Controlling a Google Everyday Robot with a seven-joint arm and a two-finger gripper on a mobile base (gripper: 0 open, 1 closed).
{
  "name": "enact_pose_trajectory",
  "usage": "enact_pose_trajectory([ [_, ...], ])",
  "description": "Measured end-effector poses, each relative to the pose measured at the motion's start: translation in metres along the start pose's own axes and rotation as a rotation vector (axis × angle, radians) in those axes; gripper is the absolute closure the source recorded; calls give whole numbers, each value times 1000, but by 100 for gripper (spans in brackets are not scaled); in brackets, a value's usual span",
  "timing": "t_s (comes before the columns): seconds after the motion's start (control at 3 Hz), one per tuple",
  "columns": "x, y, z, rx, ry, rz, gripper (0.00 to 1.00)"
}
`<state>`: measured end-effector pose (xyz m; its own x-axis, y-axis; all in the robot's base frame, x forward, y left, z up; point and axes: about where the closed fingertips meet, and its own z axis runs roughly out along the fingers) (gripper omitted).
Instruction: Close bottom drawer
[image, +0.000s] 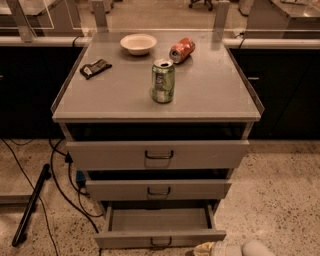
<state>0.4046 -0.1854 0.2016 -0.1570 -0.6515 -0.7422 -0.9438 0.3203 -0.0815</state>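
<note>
Slim grey metal bottom drawer (160, 225) of the grey cabinet (115, 100) is pulled well out at lower centre, inside bare, small dark wire handle facing the frame's bottom edge. Gripper (205, 249) sits low at the bottom edge, just right of that handle, near the drawer front; contact unclear, open or shut cannot be told. White arm segments (257, 248) run off to the lower right, roughly level. On the cabinet top: upright green can (163, 81), tipped red can (181, 50), white bowl (138, 43).
</note>
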Motion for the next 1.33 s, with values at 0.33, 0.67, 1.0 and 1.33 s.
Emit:
enact_pose_trajectory([
  [0.33,0,0,0,0,0,0,100],
  [0.67,17,-2,22,15,-24,12,100],
  [1.0,29,-8,57,53,-91,-1,100],
  [1.33,32,-14,87,96,-135,-33,100],
])
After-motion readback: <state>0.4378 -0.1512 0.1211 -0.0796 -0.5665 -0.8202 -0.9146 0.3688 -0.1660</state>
